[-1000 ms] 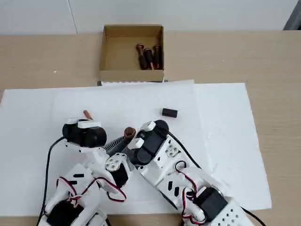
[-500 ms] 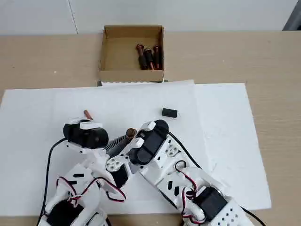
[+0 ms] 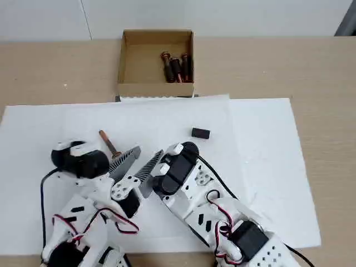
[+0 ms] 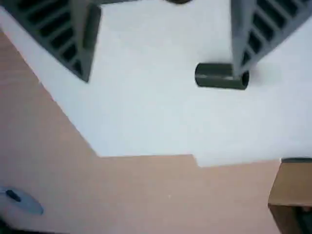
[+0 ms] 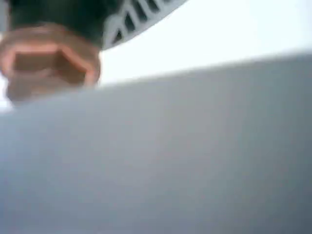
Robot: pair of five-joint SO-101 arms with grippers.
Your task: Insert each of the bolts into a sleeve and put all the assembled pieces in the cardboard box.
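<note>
A loose copper bolt [image 3: 109, 144] lies on the white sheet, just beyond my left arm. A black sleeve [image 3: 200, 133] lies alone farther right; in the left wrist view this sleeve [image 4: 222, 76] sits past one fingertip. My left gripper [image 3: 146, 156] stands open with nothing between its grey fingers [image 4: 73, 39]. My right gripper [image 3: 159, 161] is right beside it, shut on a bolt whose copper hex head [image 5: 48, 66] carries a dark piece, up close in the right wrist view. The cardboard box [image 3: 127, 61] at the back holds several assembled pieces [image 3: 177, 67].
The white sheet [image 3: 267, 167] covers the table's middle and has free room on its right half. Bare wooden table [image 3: 278, 67] flanks the box. A corner of the box [image 4: 292, 195] appears in the left wrist view.
My left arm has drawn back to the left and its gripper has opened. The loose bolt is now uncovered. A grey finger now hides the copper head between the arms from above.
</note>
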